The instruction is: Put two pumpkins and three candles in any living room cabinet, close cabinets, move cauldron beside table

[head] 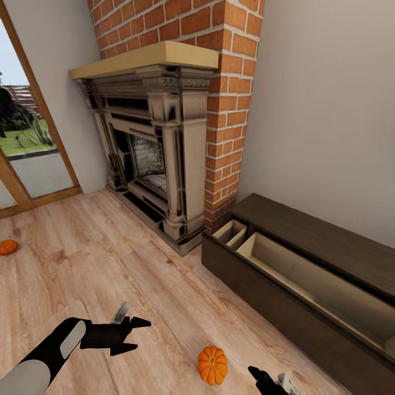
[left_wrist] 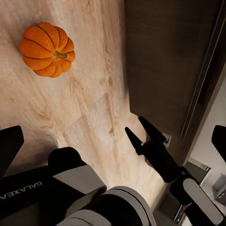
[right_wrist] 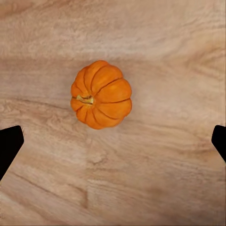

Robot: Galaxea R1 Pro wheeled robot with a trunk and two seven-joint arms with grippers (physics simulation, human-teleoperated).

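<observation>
One small orange pumpkin (head: 212, 365) lies on the wood floor in front of the cabinet (head: 285, 296); it appears too in the left wrist view (left_wrist: 47, 49) and the right wrist view (right_wrist: 101, 94). My right gripper (head: 262, 378) hovers just right of this pumpkin, open (right_wrist: 113, 143), with the pumpkin ahead of its fingertips and nothing held. My left gripper (head: 134, 333) hangs open and empty (left_wrist: 113, 141) left of the pumpkin. A second pumpkin (head: 7, 247) rests far left on the floor. The cabinet's long drawer stands pulled out, its pale interior (head: 323, 291) bare where visible.
A dark fireplace (head: 148, 153) with a brick chimney (head: 225, 109) stands beyond the cabinet's left end. A glass door (head: 27, 148) is at the far left. The dark cabinet front (left_wrist: 165, 61) is close to my right gripper (left_wrist: 139, 132).
</observation>
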